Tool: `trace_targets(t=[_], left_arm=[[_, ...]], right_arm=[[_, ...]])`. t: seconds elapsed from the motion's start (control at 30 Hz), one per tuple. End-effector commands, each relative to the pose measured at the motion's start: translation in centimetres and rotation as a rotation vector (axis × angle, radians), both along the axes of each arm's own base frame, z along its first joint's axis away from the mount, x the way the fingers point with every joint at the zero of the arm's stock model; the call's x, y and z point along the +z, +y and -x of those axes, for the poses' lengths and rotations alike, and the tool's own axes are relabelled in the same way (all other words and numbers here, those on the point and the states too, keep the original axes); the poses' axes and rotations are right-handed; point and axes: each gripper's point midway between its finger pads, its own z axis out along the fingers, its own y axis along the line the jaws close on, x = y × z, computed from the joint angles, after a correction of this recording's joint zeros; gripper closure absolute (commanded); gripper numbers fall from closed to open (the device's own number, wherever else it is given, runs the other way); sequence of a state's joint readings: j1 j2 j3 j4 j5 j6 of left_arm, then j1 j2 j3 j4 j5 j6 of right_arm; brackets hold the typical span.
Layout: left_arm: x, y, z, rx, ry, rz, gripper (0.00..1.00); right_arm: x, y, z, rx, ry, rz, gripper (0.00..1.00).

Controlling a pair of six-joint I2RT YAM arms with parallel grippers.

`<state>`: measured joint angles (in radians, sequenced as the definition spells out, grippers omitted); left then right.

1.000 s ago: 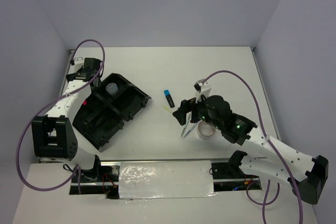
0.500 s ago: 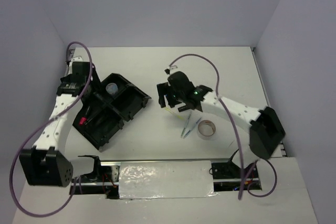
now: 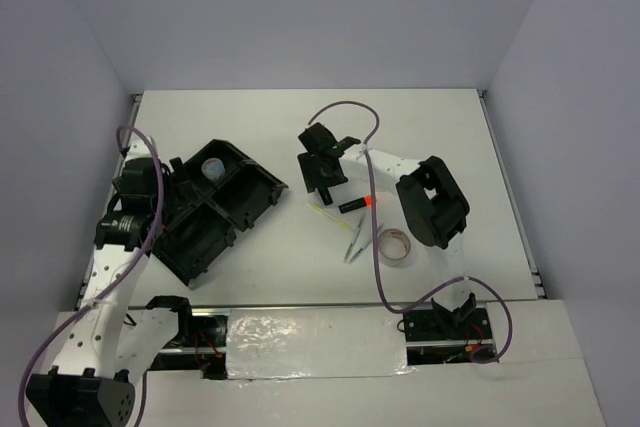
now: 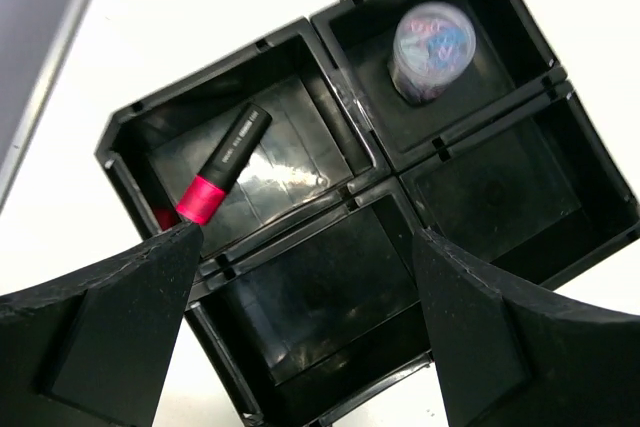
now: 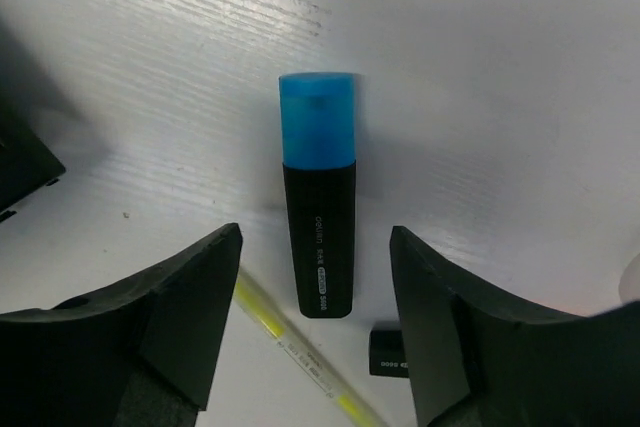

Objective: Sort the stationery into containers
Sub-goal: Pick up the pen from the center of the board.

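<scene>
The black organiser tray [image 3: 268, 192] lies left of centre. In the left wrist view its back compartments [image 4: 200, 79] hold a pink-ended highlighter [image 4: 225, 162] and a translucent cup [image 4: 432, 50]; the cup also shows from above [image 3: 211, 169]. My left gripper [image 4: 310, 347] hovers open and empty over the tray's left side [image 3: 172, 175]. My right gripper [image 3: 322, 175] is open, its jaws either side of the blue-ended highlighter [image 5: 320, 207], which lies flat on the table. A thin yellow stick [image 5: 300, 357] lies just below it.
An orange-ended highlighter [image 3: 354, 204], two slim pale pens [image 3: 358, 242] and the beige tape roll [image 3: 394, 245] lie on the table right of centre. The right arm's elbow [image 3: 432, 202] hangs beside them. The tray's two near compartments hold nothing.
My right gripper has swung from the tape roll up and left to over the blue highlighter. My left arm has drawn back over the tray. The orange highlighter now shows.
</scene>
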<state>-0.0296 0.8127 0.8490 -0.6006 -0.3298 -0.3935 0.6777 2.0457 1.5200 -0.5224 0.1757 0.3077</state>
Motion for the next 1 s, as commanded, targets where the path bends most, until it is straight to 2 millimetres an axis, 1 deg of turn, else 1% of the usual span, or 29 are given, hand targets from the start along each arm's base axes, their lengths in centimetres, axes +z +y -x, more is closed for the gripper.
trace_targets(t=[0.0, 0.07, 0.1, 0.17, 0.2, 0.23, 0.27, 0.3, 0.33, 0.37, 0.4, 0.43, 0.47, 0.5, 0.53, 0.57, 0.6, 0.63, 0.67, 0.7, 0.73, 0.77, 0.8, 0.83, 0.9, 0.97], left_arm=[[0.3, -0.9, -1.4, -0.056, -0.008, 0.011, 0.01], [0.1, -1.0, -1.5, -0.060, 0.000, 0.016, 0.01], [0.1, -1.1, -1.5, -0.066, -0.002, 0.017, 0.01], [0.5, -1.5, -1.4, -0.083, -0.022, 0.030, 0.01], [0.5, -1.8, -1.5, -0.099, -0.029, 0.040, 0.01], [0.5, -1.9, -1.5, -0.106, -0.032, 0.043, 0.01], [0.6, -1.9, -1.5, -0.108, -0.031, 0.046, 0.01], [0.7, -2.1, -1.7, -0.114, -0.031, 0.052, 0.01], [0.7, -2.6, -1.8, -0.134, -0.024, 0.068, 0.01], [0.5, -3.0, -2.1, -0.148, -0.011, 0.088, 0.01], [1.1, -3.6, -2.4, -0.169, -0.024, 0.112, 0.01], [1.5, -5.2, -2.8, -0.236, -0.037, 0.172, 0.01], [2.5, -6.2, -3.3, -0.257, -0.068, 0.225, 0.01], [3.2, -7.3, -3.5, -0.293, -0.090, 0.275, 0.01], [3.9, -8.4, -3.8, -0.333, -0.115, 0.325, 0.01], [5.6, -10.5, -4.2, -0.408, -0.169, 0.421, 0.01], [6.6, -11.4, -4.4, -0.439, -0.196, 0.462, 0.01], [7.2, -12.2, -4.7, -0.458, -0.212, 0.501, 0.01], [8.8, -13.4, -5.0, -0.496, -0.250, 0.558, 0.01], [9.3, -14.1, -5.1, -0.516, -0.259, 0.586, 0.01], [9.6, -14.8, -5.4, -0.534, -0.262, 0.614, 0.01], [10.2, -15.9, -5.3, -0.560, -0.266, 0.656, 0.01], [11.0, -16.6, -5.5, -0.594, -0.290, 0.675, 0.01], [11.1, -17.1, -5.7, -0.601, -0.286, 0.689, 0.01], [11.9, -18.5, -5.5, -0.648, -0.299, 0.723, 0.01], [12.0, -19.2, -5.4, -0.671, -0.301, 0.754, 0.01]], right_arm=[[0.6, 0.5, -0.8, 0.014, -0.015, 0.003, 0.33], [-0.7, -0.1, -0.9, -0.005, 0.007, 0.012, 0.38], [-1.1, -0.1, -0.8, -0.005, 0.019, 0.006, 0.46], [-1.7, -0.4, -0.9, -0.013, 0.028, 0.004, 0.53], [-1.8, -0.6, -1.0, -0.016, 0.027, 0.006, 0.58], [-1.8, -0.5, -1.1, -0.013, 0.023, -0.003, 0.60], [-1.5, -0.6, -1.3, -0.013, 0.019, -0.012, 0.65], [-1.2, -0.5, -1.4, 0.005, 0.013, -0.021, 0.77], [-0.8, -0.2, -1.7, 0.012, -0.006, -0.029, 0.79], [0.4, -0.2, -2.0, 0.014, -0.033, -0.042, 0.85], [1.4, -0.1, -2.2, 0.025, -0.058, -0.050, 0.89], [2.2, 0.1, -2.3, 0.034, -0.086, -0.059, 0.93], [3.3, 0.3, -2.2, 0.042, -0.116, -0.071, 0.94], [6.8, 1.0, -1.8, 0.065, -0.190, -0.114, 0.94], [7.8, 1.2, -1.3, 0.077, -0.227, -0.137, 0.94], [9.1, 1.7, -0.6, 0.099, -0.251, -0.163, 0.93], [12.0, 2.7, 0.6, 0.128, -0.294, -0.219, 0.93], [12.4, 3.6, 1.9, 0.167, -0.283, -0.265, 0.92], [13.3, 4.3, 2.9, 0.194, -0.285, -0.309, 0.91], [14.2, 5.2, 4.0, 0.215, -0.283, -0.357, 0.91], [15.7, 6.5, 5.7, 0.260, -0.309, -0.417, 0.91], [16.5, 7.4, 7.1, 0.301, -0.302, -0.466, 0.91], [17.3, 8.1, 8.0, 0.314, -0.306, -0.505, 0.91], [18.9, 8.9, 9.5, 0.343, -0.331, -0.545, 0.90], [20.5, 9.4, 10.5, 0.338, -0.361, -0.585, 0.90], [22.3, 10.2, 11.7, 0.362, -0.384, -0.639, 0.89]])
